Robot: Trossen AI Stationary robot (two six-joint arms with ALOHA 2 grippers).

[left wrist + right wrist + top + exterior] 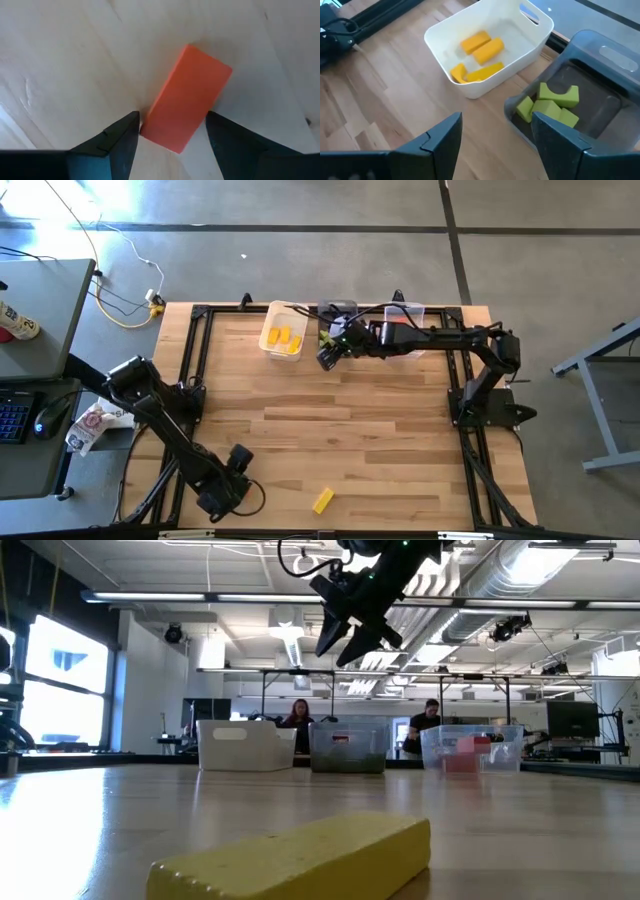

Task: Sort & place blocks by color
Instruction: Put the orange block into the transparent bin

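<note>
A red block [187, 97] lies flat on the wooden table. My left gripper [172, 120] is open and points down over it, one finger on each side of its near end, at the table's near left [222, 492]. That gripper hides the block in the high view. A yellow block [322, 500] lies near the front edge, filling the low view's foreground [300, 860]. My right gripper [495, 135] hangs open, with nothing in it, high above the far bins [330, 352]. Yellow blocks [480, 47] lie in the white bin [540, 30], and green blocks [550, 105] in the grey bin [600, 55].
Three bins stand in a row at the table's far edge: the white bin [245, 745], the grey bin [347, 747] and a clear bin [472, 748] with something red inside. People sit in the room behind. The table's middle is bare wood [330, 420].
</note>
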